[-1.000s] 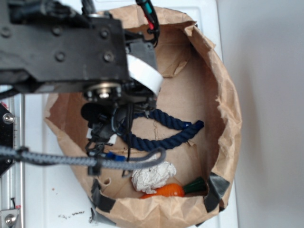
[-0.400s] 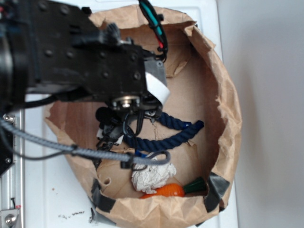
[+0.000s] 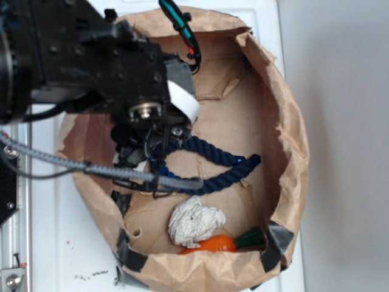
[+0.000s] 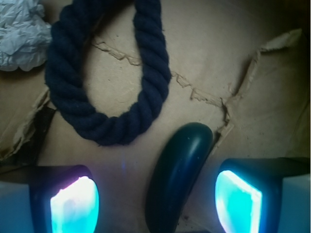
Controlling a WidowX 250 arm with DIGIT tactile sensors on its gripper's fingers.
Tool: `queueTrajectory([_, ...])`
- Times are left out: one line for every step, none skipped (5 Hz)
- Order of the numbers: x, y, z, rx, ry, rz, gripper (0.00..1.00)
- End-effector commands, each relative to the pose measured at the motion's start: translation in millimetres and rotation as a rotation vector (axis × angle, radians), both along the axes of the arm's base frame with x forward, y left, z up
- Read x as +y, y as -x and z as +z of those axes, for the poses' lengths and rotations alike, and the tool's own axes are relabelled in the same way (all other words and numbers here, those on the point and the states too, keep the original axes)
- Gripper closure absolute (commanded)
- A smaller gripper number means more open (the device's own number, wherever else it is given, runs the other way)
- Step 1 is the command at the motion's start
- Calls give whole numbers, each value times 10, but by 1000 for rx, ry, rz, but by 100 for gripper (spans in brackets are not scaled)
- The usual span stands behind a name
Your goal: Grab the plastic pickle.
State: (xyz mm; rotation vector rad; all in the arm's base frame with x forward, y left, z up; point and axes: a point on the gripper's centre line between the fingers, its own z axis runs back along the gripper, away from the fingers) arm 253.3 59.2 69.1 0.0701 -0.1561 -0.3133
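The plastic pickle [image 4: 177, 177], dark green and glossy, lies on the brown paper floor between my two lit fingers in the wrist view. It sits a little nearer the right pad, touching neither. My gripper [image 4: 156, 204] is open and straddles its near end. In the exterior view the gripper [image 3: 143, 155] hangs low inside the paper bag at its left side, and the arm hides the pickle there.
A navy rope loop [image 4: 104, 77] lies just beyond the pickle and shows as a rope loop [image 3: 225, 167] across the bag's middle. A crumpled paper ball [image 3: 194, 222] and an orange carrot toy [image 3: 213, 244] rest near the front. Torn bag walls [image 3: 292, 134] ring everything.
The arm swung right, then came back left and slightly up. The grey cable has shifted left, and the paper ball now shows fully.
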Motion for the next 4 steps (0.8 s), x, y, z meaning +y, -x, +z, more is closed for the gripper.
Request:
queueTrajectory([157, 8, 153, -10, 107, 193, 0])
queueTrajectory([171, 48, 65, -35, 66, 198, 0])
queueTrajectory([203, 87, -1, -54, 64, 207, 0])
queueTrajectory([172, 144, -105, -75, 78, 206, 0])
